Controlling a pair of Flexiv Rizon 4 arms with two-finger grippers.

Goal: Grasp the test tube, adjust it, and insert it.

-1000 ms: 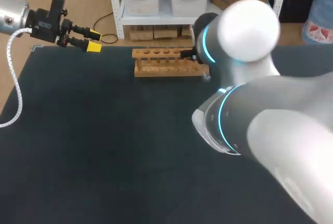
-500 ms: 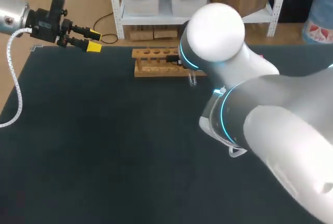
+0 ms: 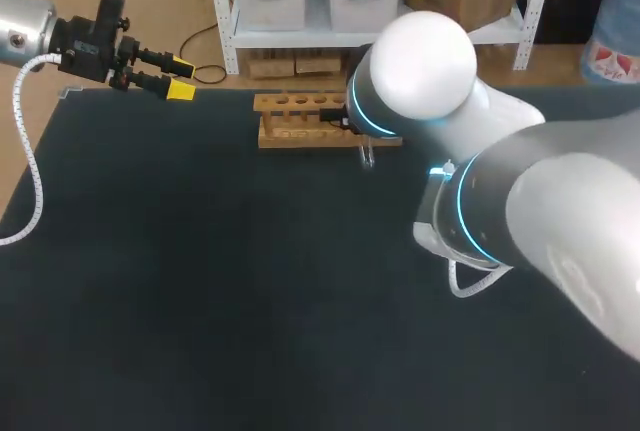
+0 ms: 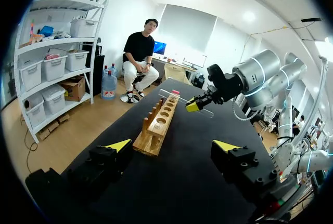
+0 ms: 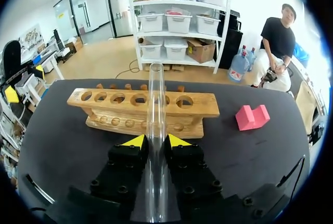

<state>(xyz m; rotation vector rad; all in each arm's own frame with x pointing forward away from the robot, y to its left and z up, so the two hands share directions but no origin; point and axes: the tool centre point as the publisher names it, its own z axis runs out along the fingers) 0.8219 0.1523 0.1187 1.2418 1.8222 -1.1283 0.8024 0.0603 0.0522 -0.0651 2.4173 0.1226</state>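
**Adjustment step: test tube gripped, insertion not yet made.**
The dark counter (image 3: 200,301) carries a long wooden rack with a row of round holes (image 5: 192,104) near its far edge. My left hand (image 4: 172,145) hangs released and empty over the far left corner, well apart from the rack. My right hand (image 5: 156,142) is clenched on the clear glass test tube (image 5: 155,104), with a yellow-tipped finger against each side. The tube is held above the counter, just before the rack, and points toward it. From the left wrist view it lies slanted, not upright. The next move, I judge, calls for tipping it upright and lining its lower end over one hole.
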